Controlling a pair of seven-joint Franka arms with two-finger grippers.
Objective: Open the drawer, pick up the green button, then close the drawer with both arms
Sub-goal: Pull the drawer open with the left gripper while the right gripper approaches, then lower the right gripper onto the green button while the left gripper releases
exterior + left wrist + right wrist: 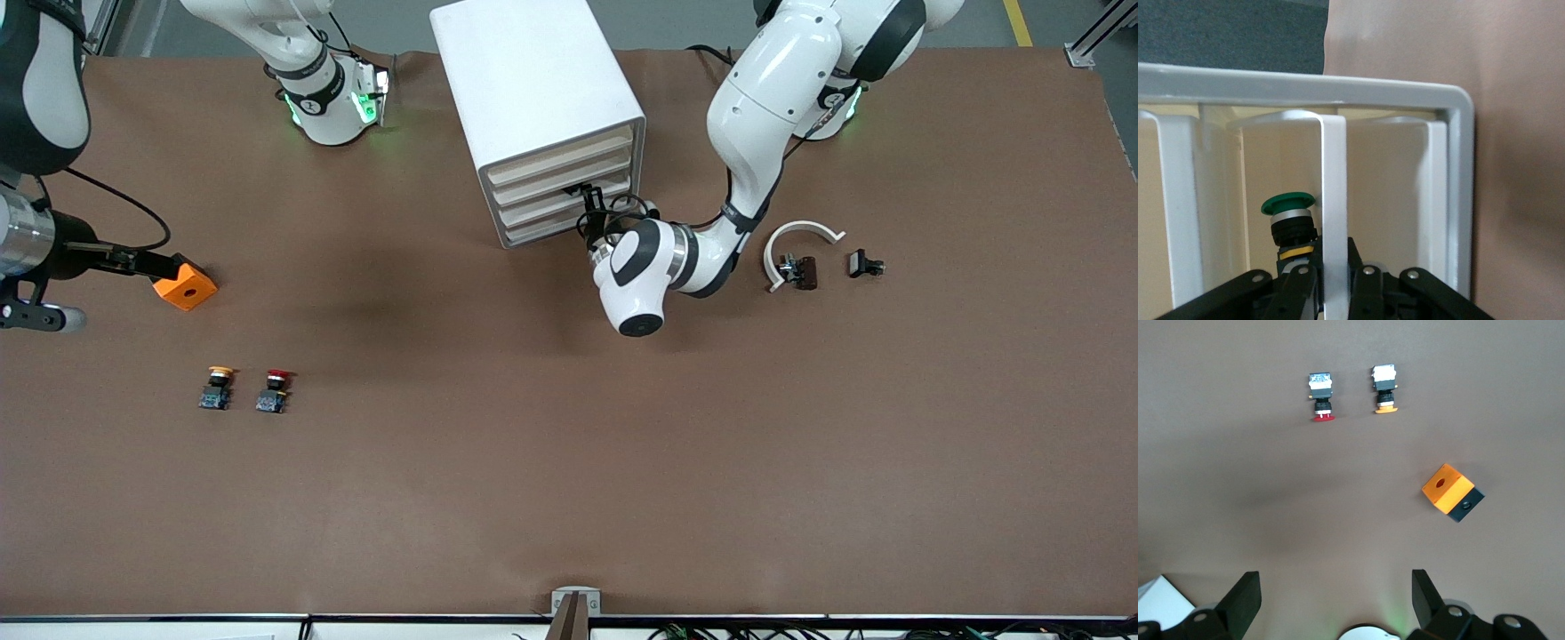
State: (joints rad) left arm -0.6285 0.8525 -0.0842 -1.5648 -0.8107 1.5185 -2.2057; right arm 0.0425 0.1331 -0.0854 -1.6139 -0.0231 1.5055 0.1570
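The white cabinet (533,98) stands at the robots' edge of the table with four cream-fronted drawers stacked in it. My left gripper (589,206) is at the front of the third drawer (542,209) from the top. In the left wrist view it (1333,283) is shut on that drawer's white front strip (1333,187). The green-capped button (1289,220) lies on its side inside the drawer, just past the strip. My right gripper (1336,587) is open and empty, high over bare table. The right arm (36,240) is moving at its own end of the table.
An orange box with a black base (184,284) (1451,492) lies near the right arm. A yellow-capped button (218,387) (1385,387) and a red-capped button (274,389) (1319,397) lie nearer the front camera. A white curved part (800,236) and small black parts (864,264) lie toward the left arm's end.
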